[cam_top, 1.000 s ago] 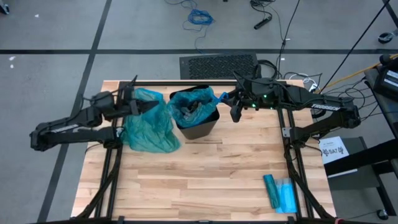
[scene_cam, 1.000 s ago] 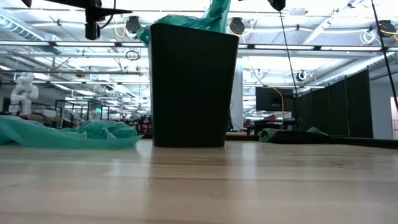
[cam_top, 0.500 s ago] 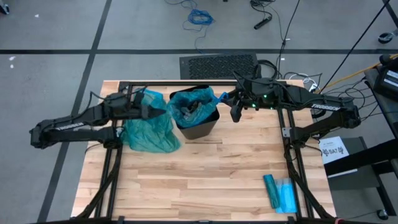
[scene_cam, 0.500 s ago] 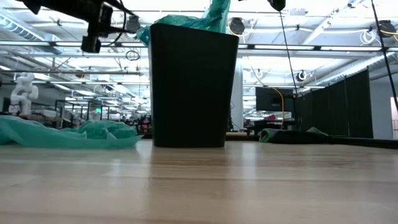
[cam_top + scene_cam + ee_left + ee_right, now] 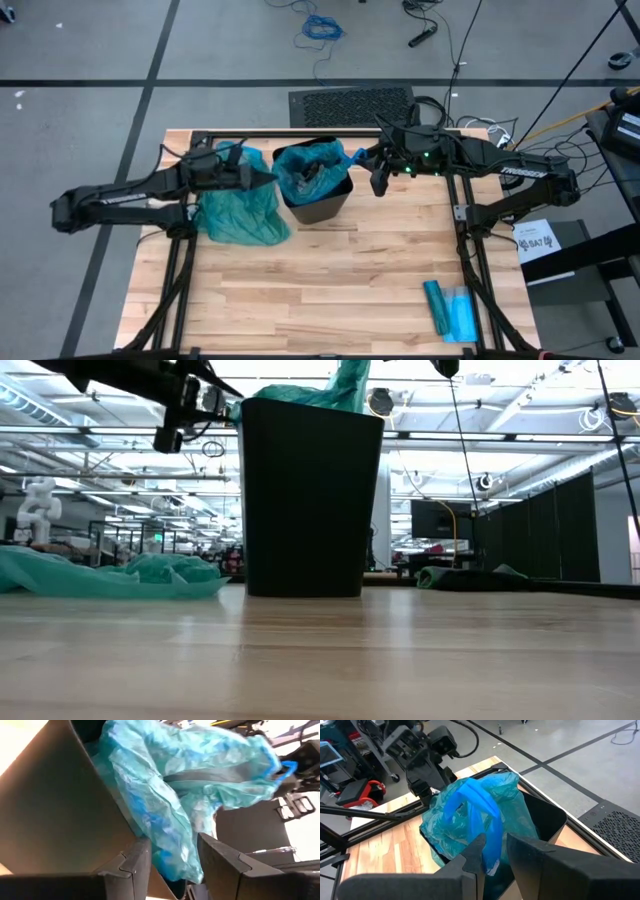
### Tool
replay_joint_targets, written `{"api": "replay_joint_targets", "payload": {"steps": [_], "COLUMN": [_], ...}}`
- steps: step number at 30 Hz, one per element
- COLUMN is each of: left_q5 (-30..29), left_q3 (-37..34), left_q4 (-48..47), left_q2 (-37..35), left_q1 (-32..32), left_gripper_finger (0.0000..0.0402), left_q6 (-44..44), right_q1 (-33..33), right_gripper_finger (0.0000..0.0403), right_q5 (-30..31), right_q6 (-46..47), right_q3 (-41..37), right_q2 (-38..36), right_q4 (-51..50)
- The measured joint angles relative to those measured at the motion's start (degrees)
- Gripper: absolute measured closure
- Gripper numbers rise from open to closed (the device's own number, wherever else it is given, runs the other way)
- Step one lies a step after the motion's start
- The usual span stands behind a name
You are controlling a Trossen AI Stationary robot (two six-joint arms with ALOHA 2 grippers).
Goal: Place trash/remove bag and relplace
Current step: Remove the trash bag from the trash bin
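Note:
A black bin (image 5: 325, 205) stands at the table's far middle, lined with a teal bag (image 5: 310, 165). My left gripper (image 5: 265, 178) is at the bin's left rim, open. In its wrist view the bag's left edge (image 5: 175, 855) lies between the two fingers (image 5: 135, 865); I cannot tell whether they touch it. My right gripper (image 5: 360, 156), on the bin's right side, is shut on the bag. A second, crumpled teal bag (image 5: 240, 210) lies on the table left of the bin. The trash shows dark inside the lining bag. My right gripper pinches a bunched blue strip of the bag's right edge (image 5: 492, 842) between its two fingers. The fingers come from the table's right, slanting down. The strip rises above the bin's rim (image 5: 350, 380), while the rest of the bag stays in the bin.
A flat blue-teal packet (image 5: 450, 308) lies near the table's front right. The crumpled bag (image 5: 110, 575) spreads low over the wood beside the bin (image 5: 310, 500). Bare wood fills the near half of the table (image 5: 330, 290).
My left gripper has moved toward the table's right edge and a little down, from over the crumpled bag to the bin's left rim. The right arm and the lining bag have kept still.

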Motion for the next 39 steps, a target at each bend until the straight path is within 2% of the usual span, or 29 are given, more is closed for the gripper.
{"api": "replay_joint_targets", "payload": {"steps": [4, 11, 17, 23, 26, 30, 36, 39], "left_q5": [-0.1, -3.82, -3.21, -2.97, -2.46, -2.18, -1.31, -0.87], "left_q3": [0.0, 0.03, 0.04, 0.04, 0.04, 0.02, 0.03, 1.62], "left_q4": [0.69, 10.58, 7.49, 9.49, 11.92, 17.44, 28.96, 30.66], "left_q2": [1.3, 1.75, 2.9, 4.81, 5.67, 6.1, 6.08, 6.08], "left_q1": [-0.04, 0.0, 0.8, 0.95, 1.34, 1.4, 1.4, 1.4], "left_gripper_finger": [0.0245, 0.0245, 0.026, 0.0283, 0.0309, 0.0384, 0.04, 0.04], "left_q6": [-4.0, -2.46, -2.92, -2.93, -2.87, -1.02, -1.23, -1.18], "right_q1": [0.01, 0.0, 0.01, 0.0, 0.0, 0.0, -0.01, -0.01], "right_gripper_finger": [0.0332, 0.0332, 0.0332, 0.0332, 0.0332, 0.0332, 0.0332, 0.0332], "right_q5": [0.0, 0.0, 0.0, -0.01, -0.02, 0.0, 0.0, -0.01], "right_q6": [0.61, 0.63, 0.63, 0.63, 0.6, 0.57, 0.18, -0.33], "right_q3": [0.0, 0.0, 0.0, 0.0, 0.0, 0.0, 0.0, 0.0], "right_q2": [0.0, 0.0, 0.0, 0.0, 0.13, 0.46, 1.32, 1.83], "right_q4": [0.13, 0.13, 0.13, 0.28, 0.74, 1.33, 3.1, 5.11]}}
